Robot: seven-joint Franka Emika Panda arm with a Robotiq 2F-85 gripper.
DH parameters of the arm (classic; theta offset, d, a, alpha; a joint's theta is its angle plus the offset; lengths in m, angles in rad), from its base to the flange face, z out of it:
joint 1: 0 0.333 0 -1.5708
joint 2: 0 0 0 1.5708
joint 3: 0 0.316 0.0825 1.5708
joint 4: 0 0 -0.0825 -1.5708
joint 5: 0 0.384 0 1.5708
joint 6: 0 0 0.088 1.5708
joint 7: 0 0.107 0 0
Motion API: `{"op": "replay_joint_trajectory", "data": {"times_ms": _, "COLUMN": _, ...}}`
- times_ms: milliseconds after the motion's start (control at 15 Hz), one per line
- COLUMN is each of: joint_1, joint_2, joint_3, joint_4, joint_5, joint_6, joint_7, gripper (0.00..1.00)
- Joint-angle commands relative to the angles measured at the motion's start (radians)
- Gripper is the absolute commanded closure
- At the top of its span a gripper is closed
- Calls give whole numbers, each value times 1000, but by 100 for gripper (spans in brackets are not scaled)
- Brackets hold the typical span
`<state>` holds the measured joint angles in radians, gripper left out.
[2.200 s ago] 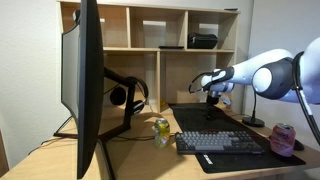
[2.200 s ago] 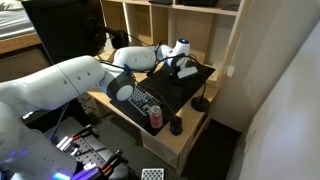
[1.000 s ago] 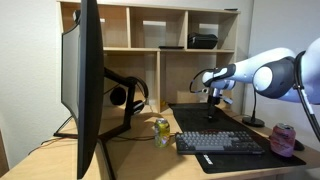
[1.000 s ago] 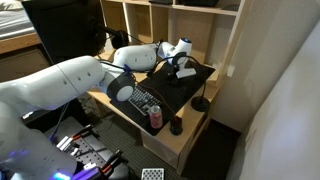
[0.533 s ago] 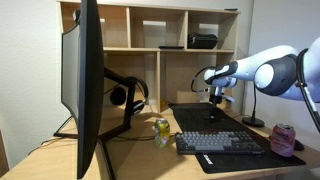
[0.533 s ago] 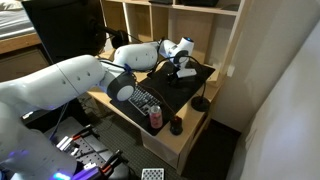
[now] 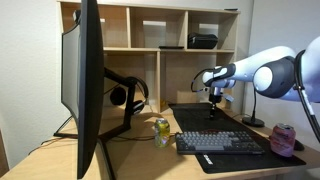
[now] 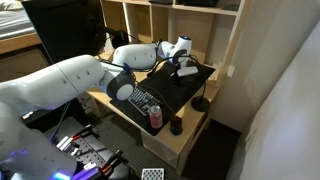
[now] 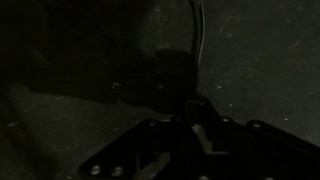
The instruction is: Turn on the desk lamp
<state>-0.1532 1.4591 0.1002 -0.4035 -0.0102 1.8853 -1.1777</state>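
Exterior views plus a wrist view; the wrist view is nearly black.

- Shelf unit [image 7: 158, 75]: open cubbies along the back wall. The upper cubby at 1 o'clock holds a black box [image 7: 201, 41]. A flat dark item lies in the cubby beside it, too small to name.
- Monitor [image 7: 88, 85]: seen edge-on at 9 o'clock, standing on the desk [image 7: 140, 155].
- Arm [image 7: 272, 74]: white, enters from 3 o'clock and reaches over the black mat [image 7: 195, 118].
- Keyboard [image 7: 218, 142]: lies on the mat's near edge, at 5 o'clock.
- Headphones [image 7: 128, 95]: on their angled stand, centre, at 9 o'clock of the gripper.
- Desk lamp [image 7: 253, 121]: round base flat on the desk at 4 o'clock, just off the mat's edge. The stem's long axis is near upright, and its upper part is hidden behind the forearm. In an exterior view [image 8: 201, 103] the stem leans toward 1 o'clock. The head is too small to tell its pointing.
- Pink can [image 7: 283, 138]: upright at 4 o'clock, near the lamp base. Contents not visible.
- Small yellowish container [image 7: 160, 130]: upright at 6 o'clock, beside the keyboard's end.
- Gripper [image 7: 213, 98]: points down above the mat, at 9 o'clock of the lamp and apart from it. Jaw width cannot be told in any view, including the wrist view [image 9: 190, 128].
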Motion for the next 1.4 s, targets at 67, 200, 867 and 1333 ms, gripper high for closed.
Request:
{"op": "replay_joint_trajectory", "data": {"times_ms": 67, "joint_1": 29, "joint_2": 6, "joint_3": -82, "joint_4": -94, "joint_5": -66, "joint_6": 297, "joint_7": 108, "gripper": 95}}
{"op": "replay_joint_trajectory", "data": {"times_ms": 200, "joint_1": 46, "joint_2": 6, "joint_3": -119, "joint_4": -127, "joint_5": -99, "joint_6": 423, "joint_7": 170, "gripper": 95}}
{"op": "replay_joint_trajectory", "data": {"times_ms": 867, "joint_1": 200, "joint_2": 13, "joint_3": -568, "joint_4": -378, "joint_5": -381, "joint_6": 1032, "joint_7": 811, "gripper": 95}}
{"op": "replay_joint_trajectory", "data": {"times_ms": 1333, "joint_1": 216, "joint_2": -148, "joint_3": -399, "joint_4": -656, "joint_5": -416, "joint_6": 1091, "joint_7": 676, "gripper": 95}}
